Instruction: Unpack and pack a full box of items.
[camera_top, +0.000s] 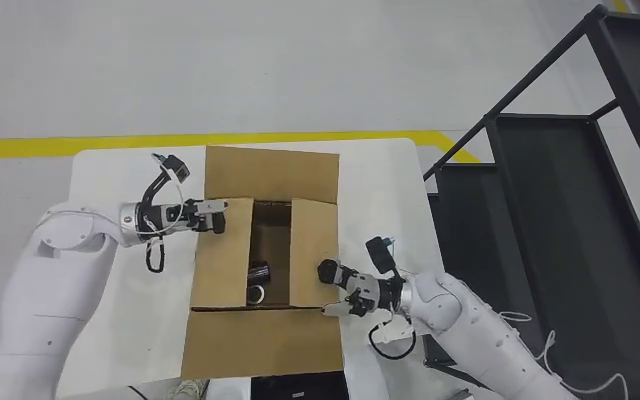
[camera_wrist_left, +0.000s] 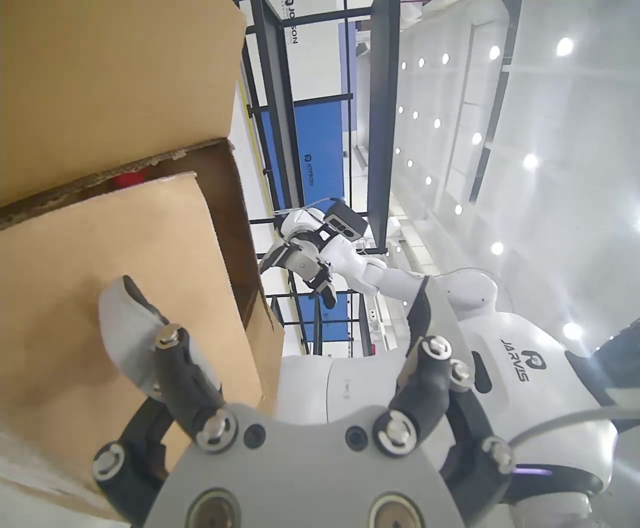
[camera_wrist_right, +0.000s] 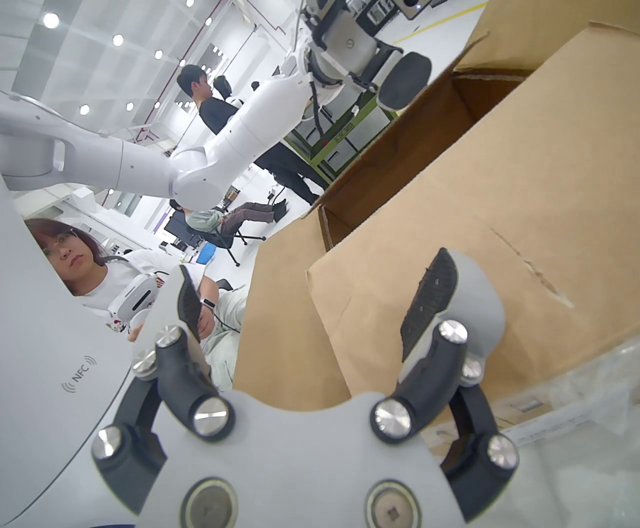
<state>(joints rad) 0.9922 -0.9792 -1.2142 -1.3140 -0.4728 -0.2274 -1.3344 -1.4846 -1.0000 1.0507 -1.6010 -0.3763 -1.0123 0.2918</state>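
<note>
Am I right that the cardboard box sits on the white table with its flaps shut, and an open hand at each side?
Not quite: the top view shows the cardboard box on the white table with its flaps open and dark items inside. The rest holds: the left hand and right hand are open, one at each side.

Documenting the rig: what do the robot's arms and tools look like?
The left arm and right arm are glossy white shells with black wrist cables. The left tool and right tool each have a grey plate, black links, silver screws and pale fingers with black pads.
</note>
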